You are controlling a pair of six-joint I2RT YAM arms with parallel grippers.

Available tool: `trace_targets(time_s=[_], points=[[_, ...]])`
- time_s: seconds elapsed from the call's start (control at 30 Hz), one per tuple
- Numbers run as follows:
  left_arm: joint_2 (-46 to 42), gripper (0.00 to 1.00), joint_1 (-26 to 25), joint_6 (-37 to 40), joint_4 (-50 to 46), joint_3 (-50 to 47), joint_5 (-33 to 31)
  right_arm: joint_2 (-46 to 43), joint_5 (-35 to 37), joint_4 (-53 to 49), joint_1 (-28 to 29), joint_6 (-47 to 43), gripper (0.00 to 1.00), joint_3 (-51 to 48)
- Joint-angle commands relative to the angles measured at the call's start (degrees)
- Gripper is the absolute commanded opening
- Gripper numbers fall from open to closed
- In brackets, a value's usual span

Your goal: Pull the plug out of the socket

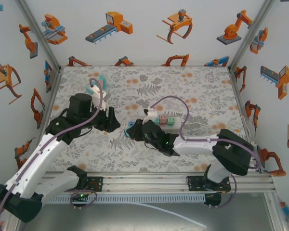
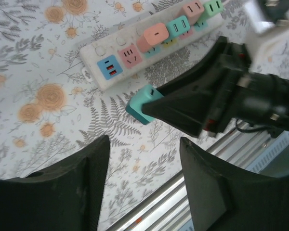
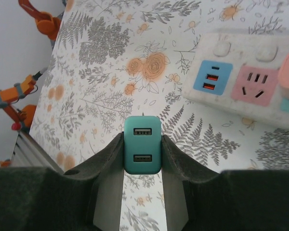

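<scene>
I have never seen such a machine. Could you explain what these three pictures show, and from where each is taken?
These are two robot arms fixed at a table's near edge, each ending in a two-finger gripper. One picture looks down from above; the other two come from cameras on the wrists. On the table lies a white power strip with several coloured plugs in it. The right gripper is closed on a teal plug, free of the strip. The left gripper is open and holds nothing.
</scene>
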Motion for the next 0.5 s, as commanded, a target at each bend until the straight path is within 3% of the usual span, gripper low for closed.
trace_targets(time_s=[0.0,0.1,0.3,0.37,0.47], points=[[-3.7,0.63,-0.4,13.5,-12.5,3.8,-0.2,4.1,10.3,8.7,1.8,6.1,0.15,0.5],[-7.2,0.7,-0.5,21.9,-16.8,3.9,-0.2,7.7,13.4,10.0,2.9,6.6,0.15,1.9],[-14.3,0.95,-3.6,32.7,-17.4,-1.9,-0.6,12.7,17.7,13.0,3.5,5.9,0.15,2.6],[-16.2,1.0,-4.1,33.7,-16.6,-3.9,1.0,14.0,18.0,13.6,3.6,6.3,0.15,2.9],[-17.7,0.97,-4.2,33.7,-15.4,-5.4,2.1,15.3,18.1,13.6,3.8,7.0,0.18,3.1]])
